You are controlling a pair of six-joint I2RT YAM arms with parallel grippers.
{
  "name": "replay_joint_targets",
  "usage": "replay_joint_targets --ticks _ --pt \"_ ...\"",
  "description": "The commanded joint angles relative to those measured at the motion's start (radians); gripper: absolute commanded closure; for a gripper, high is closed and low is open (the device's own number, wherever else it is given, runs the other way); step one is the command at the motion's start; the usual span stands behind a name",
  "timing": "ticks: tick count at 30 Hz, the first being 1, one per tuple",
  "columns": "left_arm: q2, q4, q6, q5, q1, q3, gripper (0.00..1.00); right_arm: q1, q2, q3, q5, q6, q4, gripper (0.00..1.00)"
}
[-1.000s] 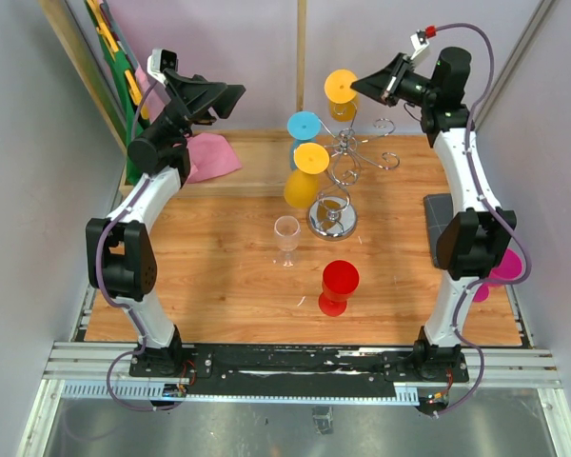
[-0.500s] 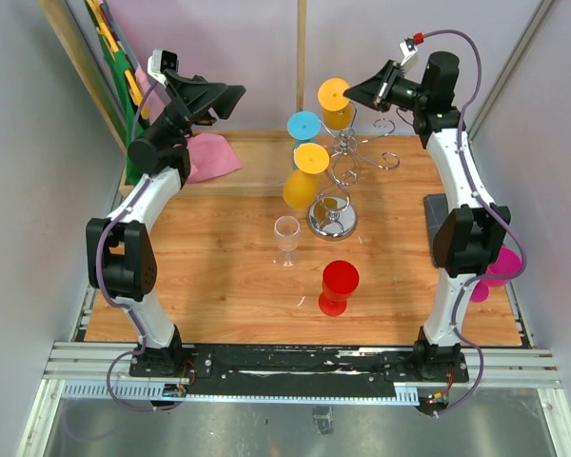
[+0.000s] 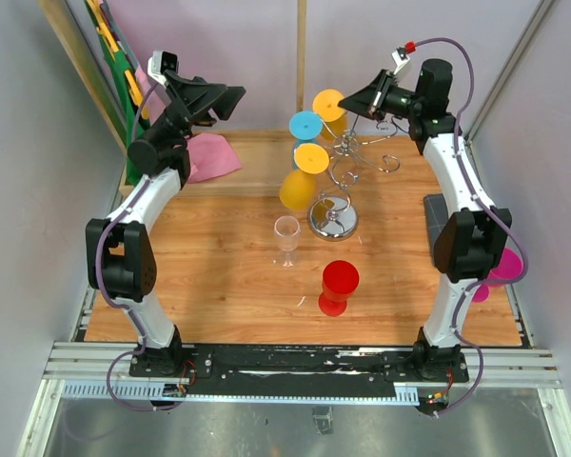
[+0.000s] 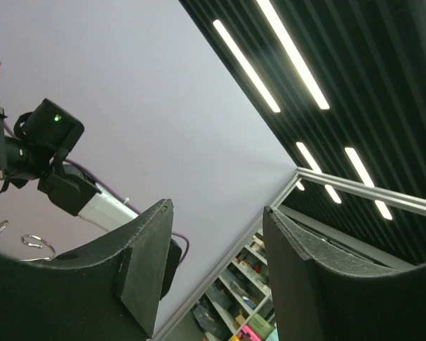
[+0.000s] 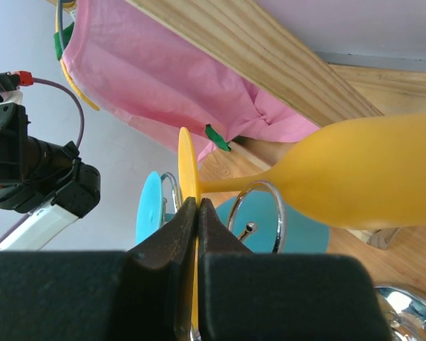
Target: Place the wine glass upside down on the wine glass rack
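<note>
My right fingers [image 5: 167,245] pinch the yellow plastic wine glass [image 5: 355,170] by its foot; I'd ease the stem squarely into the chrome wire rack [image 3: 334,221]; left fingers [image 4: 145,256] gape.

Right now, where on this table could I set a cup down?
Bare wood lies left of the clear glass, toward the left arm, and between the red glass and the right arm. It is crowded around the rack, where the right tool holds a yellow glass.

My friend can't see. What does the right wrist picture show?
The right gripper pinches the foot of a yellow wine glass held upside down, its stem by a chrome ring of the wine glass rack. Behind are a blue glass, pink cloth and the left arm.
</note>
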Motion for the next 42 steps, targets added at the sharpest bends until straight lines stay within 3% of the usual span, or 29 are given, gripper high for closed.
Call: replay_joint_targets --ticks 1,42 --pt "-0.040 0.269 -0.168 -0.001 0.007 -0.015 0.42 0.012 -0.072 -0.029 -0.031 -0.019 0.017 0.99" --pt "-0.058 0.269 -0.163 0.002 0.007 -0.044 0.42 -0.029 -0.153 -0.038 -0.020 -0.058 -0.067 0.99"
